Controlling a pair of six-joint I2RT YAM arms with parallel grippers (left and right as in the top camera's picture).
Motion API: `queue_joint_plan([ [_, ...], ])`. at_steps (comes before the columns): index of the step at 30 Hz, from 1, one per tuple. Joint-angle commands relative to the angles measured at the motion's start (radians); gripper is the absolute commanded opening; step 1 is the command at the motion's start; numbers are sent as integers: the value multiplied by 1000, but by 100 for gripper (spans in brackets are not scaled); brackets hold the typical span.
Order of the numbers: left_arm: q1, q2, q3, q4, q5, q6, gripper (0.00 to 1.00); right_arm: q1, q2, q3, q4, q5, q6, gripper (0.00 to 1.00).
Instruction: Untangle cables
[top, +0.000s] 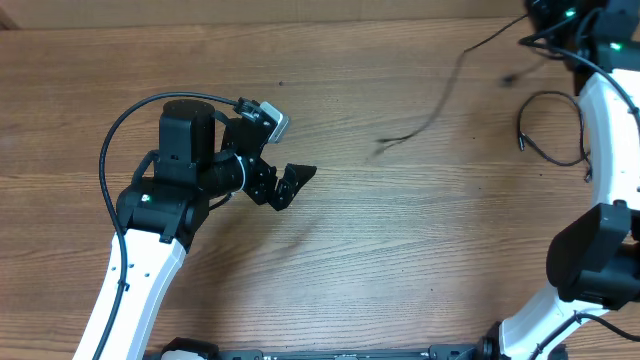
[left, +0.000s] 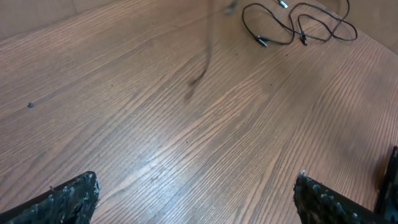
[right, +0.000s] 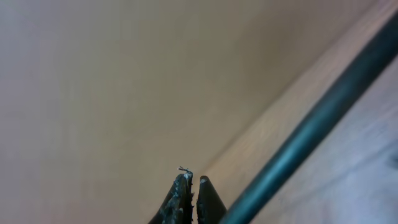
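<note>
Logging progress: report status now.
Left gripper open, empty. Right gripper shut, hold unclear. Cables looped beside right arm; one strand blurred, trailing left. Nothing blocking.

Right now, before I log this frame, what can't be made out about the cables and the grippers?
- right gripper: the right wrist view shows closed fingers, but whether they pinch a cord is too small to tell; the overhead view's top edge cuts it off.
- single cord: blurred in the overhead and left wrist views; its end is unreadable.
- looped cables: far and small in the left wrist view, thin in the overhead view; crossings unclear.
</note>
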Motion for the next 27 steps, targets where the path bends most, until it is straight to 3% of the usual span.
queue_joint_plan([
  [1,-2,-9,12,-3,-3,-13,100,-56,47,14,55,63,-7,4],
  [12,-2,-9,12,-3,-3,-13,100,-206,229,14,277,145,-7,4],
  [18,-2,-9,12,-3,-3,-13,100,-289,252,14,286,314,-6,4],
  [27,-2,-9,12,-3,-3,-13,100,-412,252,14,267,309,-3,4],
])
